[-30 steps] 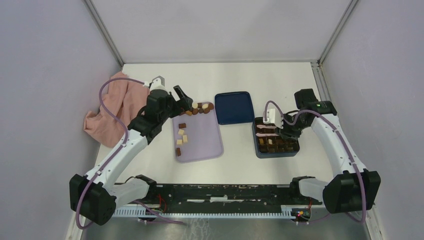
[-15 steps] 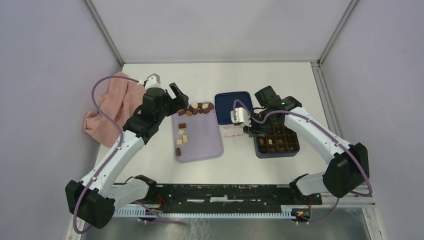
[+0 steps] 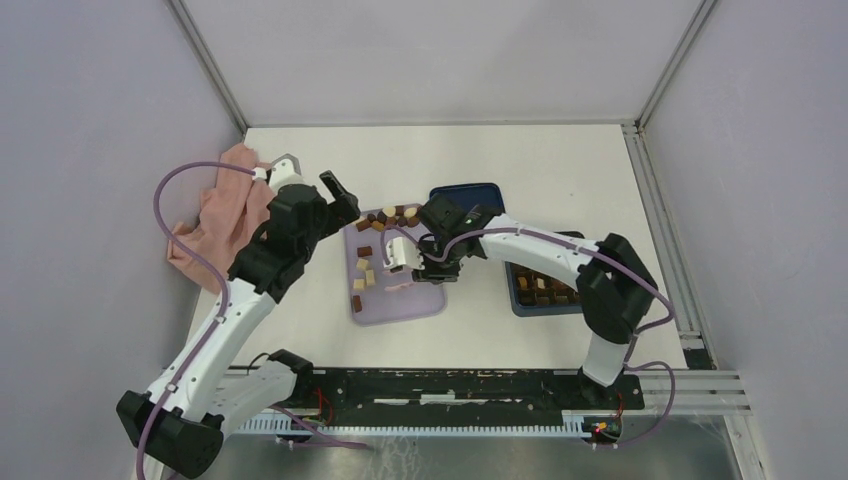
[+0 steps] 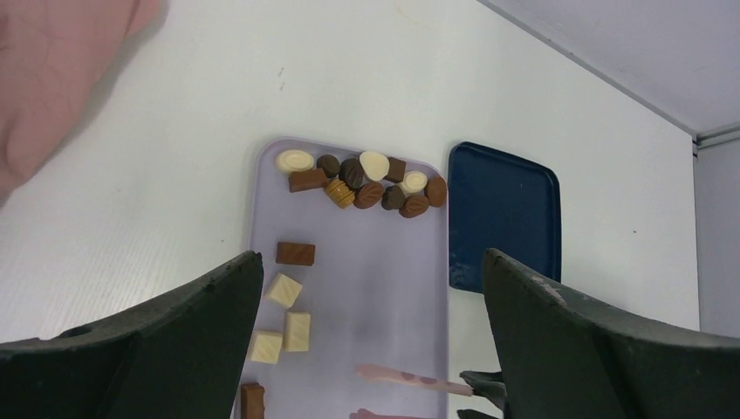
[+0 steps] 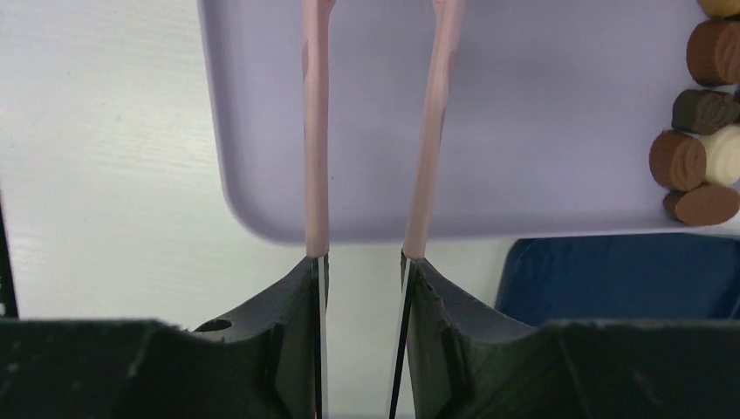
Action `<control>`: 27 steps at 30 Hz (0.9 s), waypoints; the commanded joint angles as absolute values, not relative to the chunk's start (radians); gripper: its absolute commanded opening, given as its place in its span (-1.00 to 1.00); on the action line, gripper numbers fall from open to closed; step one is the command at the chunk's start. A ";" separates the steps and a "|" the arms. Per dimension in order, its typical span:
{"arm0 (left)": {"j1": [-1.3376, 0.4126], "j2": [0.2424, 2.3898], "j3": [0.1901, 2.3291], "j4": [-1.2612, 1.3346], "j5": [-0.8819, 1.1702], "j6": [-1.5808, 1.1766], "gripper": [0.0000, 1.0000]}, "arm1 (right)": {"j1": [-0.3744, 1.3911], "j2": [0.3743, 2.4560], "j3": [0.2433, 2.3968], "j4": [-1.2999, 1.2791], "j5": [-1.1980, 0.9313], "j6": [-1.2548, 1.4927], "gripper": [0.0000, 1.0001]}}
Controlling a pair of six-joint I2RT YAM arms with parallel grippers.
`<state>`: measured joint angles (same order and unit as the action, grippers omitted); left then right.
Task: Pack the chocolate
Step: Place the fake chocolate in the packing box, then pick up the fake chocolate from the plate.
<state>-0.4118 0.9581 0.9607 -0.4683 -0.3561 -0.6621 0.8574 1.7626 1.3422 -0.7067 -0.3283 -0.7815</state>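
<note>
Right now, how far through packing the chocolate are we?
Done: some pieces sit in the blue box. In hand: the right gripper holds pink tongs over the lilac tray. Left: the chocolate on that tray, over a dozen; the left gripper hangs open.

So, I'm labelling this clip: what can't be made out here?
1. Right wrist view: the pink tongs' tips, cut off by the top edge.
2. Top view: the box's far cells, hidden under the right arm.
3. Top view: chocolate shapes, too small.
</note>
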 commanded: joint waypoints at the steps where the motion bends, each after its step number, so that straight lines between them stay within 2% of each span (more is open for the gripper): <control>1: -0.414 0.912 0.997 -0.493 -0.431 -0.651 0.99 | 0.882 1.823 1.430 -0.631 -0.259 -0.704 -0.18; 12: -0.414 0.900 0.969 -0.480 -0.445 -0.661 0.99 | 0.911 1.976 1.559 -0.662 -0.236 -0.666 -0.12; 27: -0.414 0.871 0.951 -0.481 -0.458 -0.669 0.99 | 0.929 2.069 1.640 -0.699 -0.198 -0.637 -0.10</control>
